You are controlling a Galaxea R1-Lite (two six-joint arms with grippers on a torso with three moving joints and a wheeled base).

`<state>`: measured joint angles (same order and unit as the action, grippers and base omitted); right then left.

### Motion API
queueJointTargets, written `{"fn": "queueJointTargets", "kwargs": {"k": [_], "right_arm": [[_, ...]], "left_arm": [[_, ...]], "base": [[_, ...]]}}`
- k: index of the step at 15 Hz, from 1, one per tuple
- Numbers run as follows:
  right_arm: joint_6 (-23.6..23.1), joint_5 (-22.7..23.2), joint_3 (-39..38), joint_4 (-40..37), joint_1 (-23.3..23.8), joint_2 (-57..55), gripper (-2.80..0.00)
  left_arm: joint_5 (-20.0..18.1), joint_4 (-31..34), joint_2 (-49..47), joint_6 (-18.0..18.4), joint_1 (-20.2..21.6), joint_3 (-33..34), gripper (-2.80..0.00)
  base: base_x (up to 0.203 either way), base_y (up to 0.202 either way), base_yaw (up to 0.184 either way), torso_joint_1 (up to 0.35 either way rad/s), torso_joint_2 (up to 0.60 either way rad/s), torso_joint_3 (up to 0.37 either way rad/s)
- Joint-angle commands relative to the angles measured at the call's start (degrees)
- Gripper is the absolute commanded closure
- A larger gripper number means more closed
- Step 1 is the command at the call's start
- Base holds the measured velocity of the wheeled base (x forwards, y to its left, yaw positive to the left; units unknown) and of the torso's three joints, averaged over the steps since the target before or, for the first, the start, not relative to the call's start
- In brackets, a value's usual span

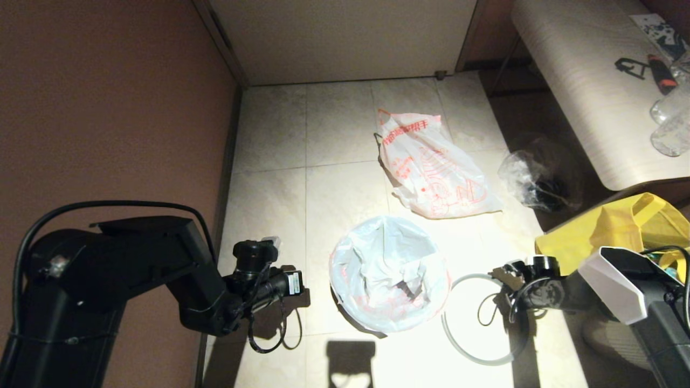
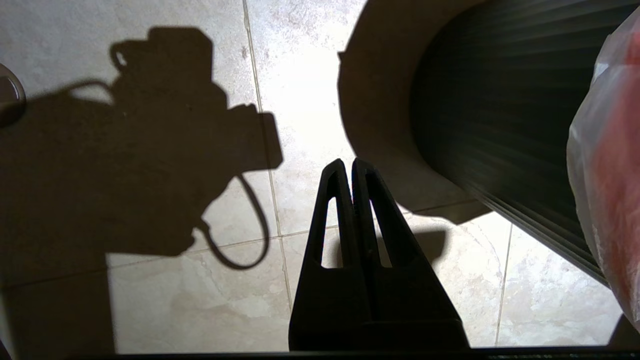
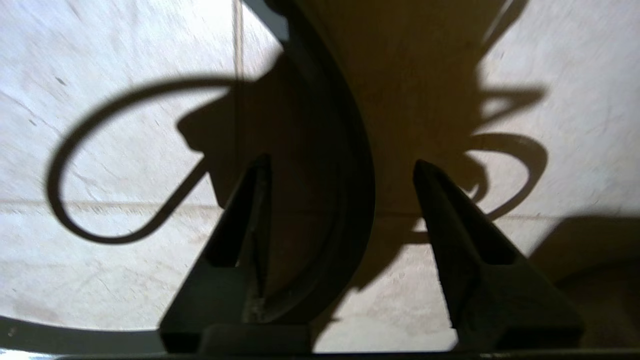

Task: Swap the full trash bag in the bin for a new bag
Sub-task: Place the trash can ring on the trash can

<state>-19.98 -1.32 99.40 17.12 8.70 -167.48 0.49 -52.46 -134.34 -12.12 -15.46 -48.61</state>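
The full trash bag point(image 1: 434, 170), white with bold red print, lies flat on the floor tiles behind the bin. The new bag point(image 1: 389, 272) point(image 2: 610, 175), cloudy white, is draped over the bin's mouth and hides most of it; the bin's black wall point(image 2: 500, 115) shows in the left wrist view. The grey hoop rim point(image 1: 455, 342) point(image 3: 357, 150) lies on the floor right of the bin. My right gripper point(image 1: 500, 274) point(image 3: 342, 165) is open low over the hoop's near arc, which runs between its fingers. My left gripper point(image 1: 295, 283) point(image 2: 348, 167) is shut and empty, left of the bin.
A yellow tote point(image 1: 609, 229) stands at the right beside my right arm. A small clear wrinkled bag point(image 1: 531, 178) lies under the pale bench point(image 1: 571, 81), which carries bottles and tools. A brown wall point(image 1: 108, 108) runs along the left.
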Motion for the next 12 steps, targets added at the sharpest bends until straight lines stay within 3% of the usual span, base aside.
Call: {"fn": "queueJointTargets", "kwargs": {"k": [1, 8, 12], "right_arm": [[-0.24, 0.00, 0.73, -2.00, 0.25, -0.86, 0.00], [-0.09, -0.98, 1.48, -3.25, 0.44, -1.55, 0.00], [3.15, -3.56, -8.83, -1.98, 0.40, 7.14, 0.00]], "left_arm": [[0.12, -0.28, -0.13, -0.01, -0.09, 0.01, 0.00], [0.21, -0.34, -0.31, 0.04, -0.10, 0.10, 0.00], [0.05, -0.92, -0.14, -0.01, -0.10, 0.59, 0.00]], "base": [[0.000, 0.000, 0.000, 0.000, 0.00, 0.000], [0.000, 0.000, 0.000, 0.000, 0.00, 0.000], [0.000, 0.000, 0.000, 0.000, 0.00, 0.000]]}}
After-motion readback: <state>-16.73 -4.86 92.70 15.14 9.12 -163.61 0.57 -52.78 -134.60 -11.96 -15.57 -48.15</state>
